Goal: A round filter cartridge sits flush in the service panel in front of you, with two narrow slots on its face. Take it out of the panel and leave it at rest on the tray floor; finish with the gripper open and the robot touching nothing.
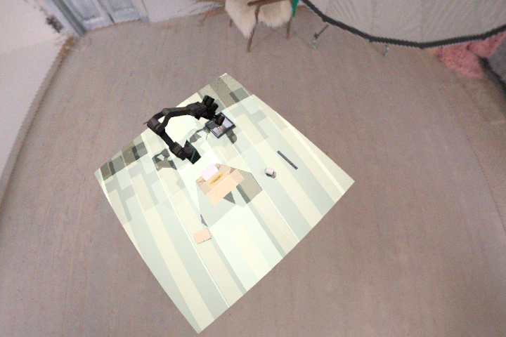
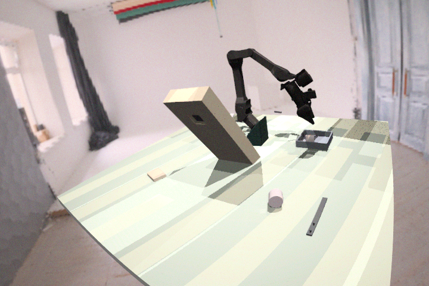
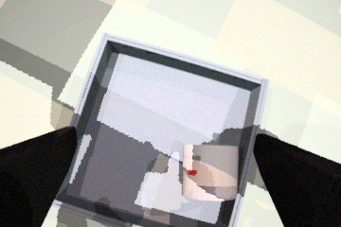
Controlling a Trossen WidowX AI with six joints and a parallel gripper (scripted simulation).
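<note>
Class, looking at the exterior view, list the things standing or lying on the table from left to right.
Small tan block → slanted service panel → pink cylinder → dark flat bar

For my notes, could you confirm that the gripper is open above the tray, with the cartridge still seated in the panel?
Not quite: the cartridge is out of the panel and lies on the tray floor, as the wrist view shows. The gripper is indeed open above the tray, holding nothing.
</note>
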